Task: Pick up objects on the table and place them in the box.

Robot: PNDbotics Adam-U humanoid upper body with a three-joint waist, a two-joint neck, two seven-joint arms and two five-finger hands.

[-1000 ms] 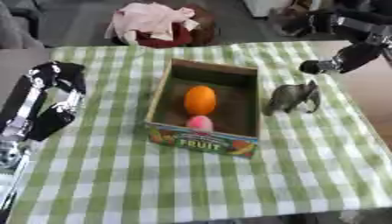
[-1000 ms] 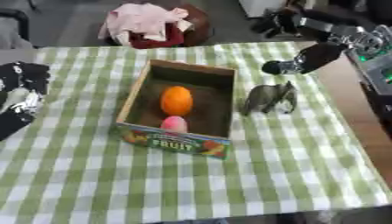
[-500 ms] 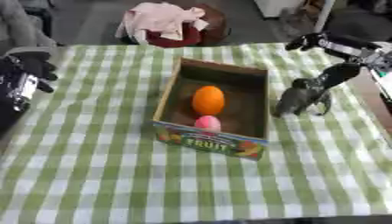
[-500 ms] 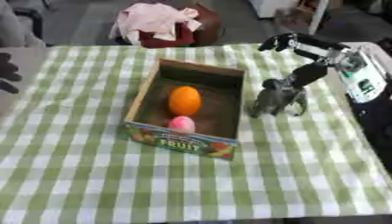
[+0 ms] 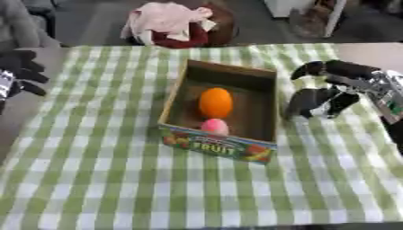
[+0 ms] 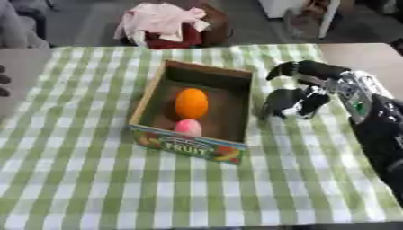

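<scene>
Box (image 5: 223,143) left of my right hand (image 6: 315,85) holds an orange fruit (image 5: 215,102) and pink egg (image 5: 213,126); my fingers spread over the grey elephant (image 6: 283,102).

It looks like a lived-in room at home: a green-and-white checked cloth (image 5: 102,179) covers the desk, a heap of pink and red clothes (image 5: 169,22) sits behind it, with dark flooring and pale furniture beyond.

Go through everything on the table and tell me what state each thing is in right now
Brown cardboard fruit box: open-topped, upright.
Orange round fruit: inside box.
Pink egg-shaped object: inside box, near front wall.
Dark grey elephant figure: outside box, on cloth.
Right hand: fingers spread over elephant.
Left hand: idle at left edge.
</scene>
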